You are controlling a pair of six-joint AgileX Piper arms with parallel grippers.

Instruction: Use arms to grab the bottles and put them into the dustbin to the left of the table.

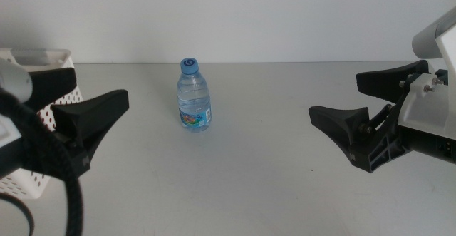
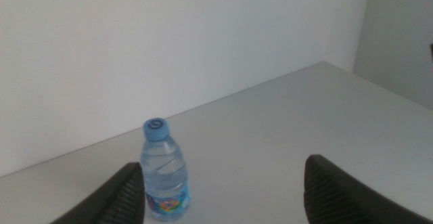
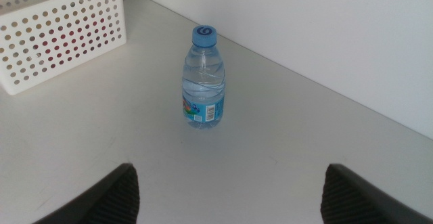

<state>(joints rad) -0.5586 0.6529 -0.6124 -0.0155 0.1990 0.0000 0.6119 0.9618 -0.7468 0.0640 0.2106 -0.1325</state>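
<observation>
Water bottle: We see one small clear water bottle [image 1: 194,95] with a blue cap. It stands straight up on the table [image 1: 256,179]. It is toward the far edge of the tabletop, a bit left of the middle. It has a blue label low on its side. Nothing is touching it.

Dustbin: We see the white dustbin [image 1: 55,59] at the far left corner of the tabletop. Its sides are full of little round holes. Through the holes, in the right wrist view, we can see something red inside. We cannot tell what it is. The dustbin is well apart from the bottle.

Left gripper: Our left gripper [image 1: 78,104] comes in from the left edge of the tabletop. It sits just in front of the dustbin. Its two dark jaws are spread wide and hold nothing. It points toward the bottle but is apart from it. In the left wrist view the bottle stands between the two jaws, nearer the left one.

Right gripper: Our right gripper [image 1: 342,97] comes in from the right edge of the tabletop. Its jaws are spread wide too, and they hold nothing. It is well apart from the bottle. In the right wrist view the bottle stands far ahead, between the two jaw tips.

Table: We see a plain light-grey top with a white wall behind it.
</observation>
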